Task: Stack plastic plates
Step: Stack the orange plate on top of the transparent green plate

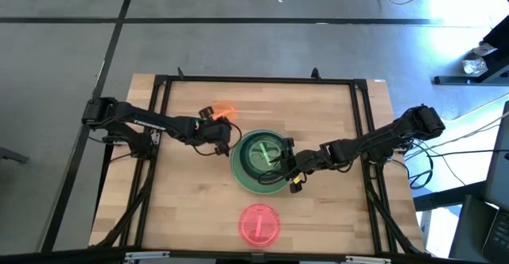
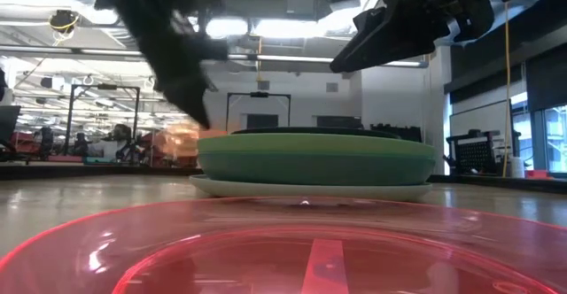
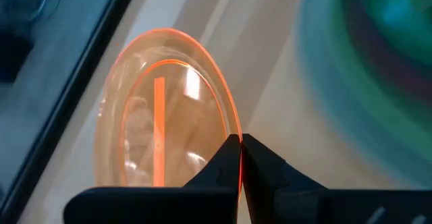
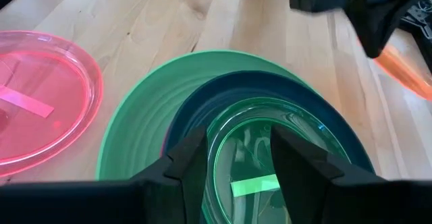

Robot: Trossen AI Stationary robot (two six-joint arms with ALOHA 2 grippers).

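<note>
Pink-red plate (image 2: pixel 292 254) cut off by low view's edge; stack (image 3: pixel 378 69) blurred in left wrist view.

The room is bright. In the high view, white glare lies on the grey floor (image 1: pixel 445 17) at about 2 o'clock. In the low view, ceiling lights (image 2: pixel 266 27) shine at 12 o'clock, and the pink-red plate (image 2: pixel 292 250) up close looks blurry. In the left wrist view, the stack of plates (image 3: pixel 378 69) at 2 o'clock looks smeared, and the orange plate (image 3: pixel 162 116) glows.
</note>
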